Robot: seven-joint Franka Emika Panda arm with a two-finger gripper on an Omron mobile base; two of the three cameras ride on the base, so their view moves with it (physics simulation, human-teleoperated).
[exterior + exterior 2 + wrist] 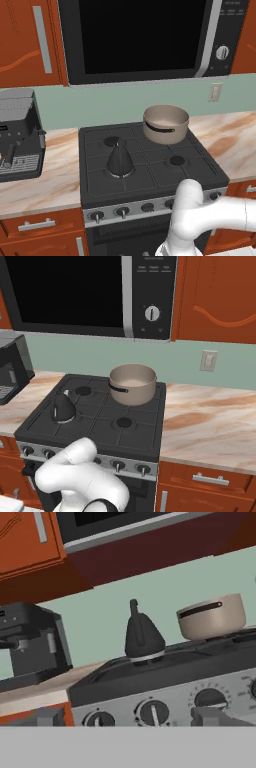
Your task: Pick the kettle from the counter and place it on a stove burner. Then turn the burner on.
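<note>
The dark grey cone-shaped kettle (120,159) (62,407) (142,634) stands upright on the stove's front-left grate. The stove burner beneath it is hidden by its base. My gripper (127,719) is low in front of the stove, level with the knob panel and apart from the kettle. Its fingertips (47,716) stand wide apart, open, with nothing between them. A knob (152,712) sits straight ahead of the hand, below the kettle. The marble-look counter (50,175) (210,421) flanks the stove on both sides.
A tan saucepan (165,123) (132,384) (212,617) occupies the back-right burner. A black coffee machine (17,135) (30,644) stands on the left counter. A microwave (145,40) hangs over the stove. My white arm (200,215) (75,471) bends low before the stove front.
</note>
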